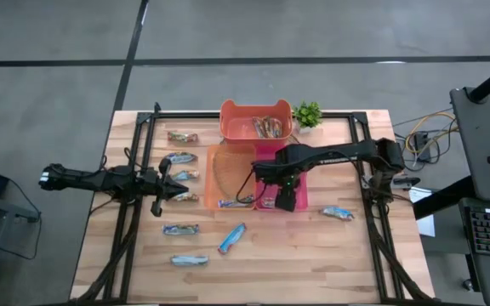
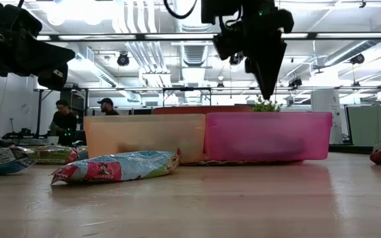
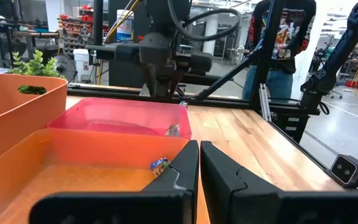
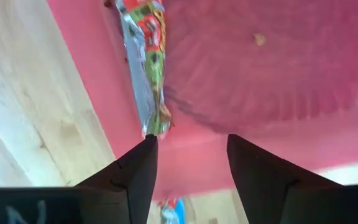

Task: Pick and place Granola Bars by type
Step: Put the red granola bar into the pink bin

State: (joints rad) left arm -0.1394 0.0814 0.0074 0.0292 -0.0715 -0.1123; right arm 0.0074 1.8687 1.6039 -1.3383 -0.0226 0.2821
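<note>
While above the pink bin [image 1: 299,201], right gripper [image 4: 191,158] spread, granola bar [image 4: 146,68] beneath | left gripper [image 3: 199,163] pressed together, left of orange bin [image 1: 228,170].

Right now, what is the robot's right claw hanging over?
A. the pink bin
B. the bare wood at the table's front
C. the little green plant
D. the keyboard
A: the open right gripper hangs above the pink bin, where a granola bar lies just past its fingers.
</note>
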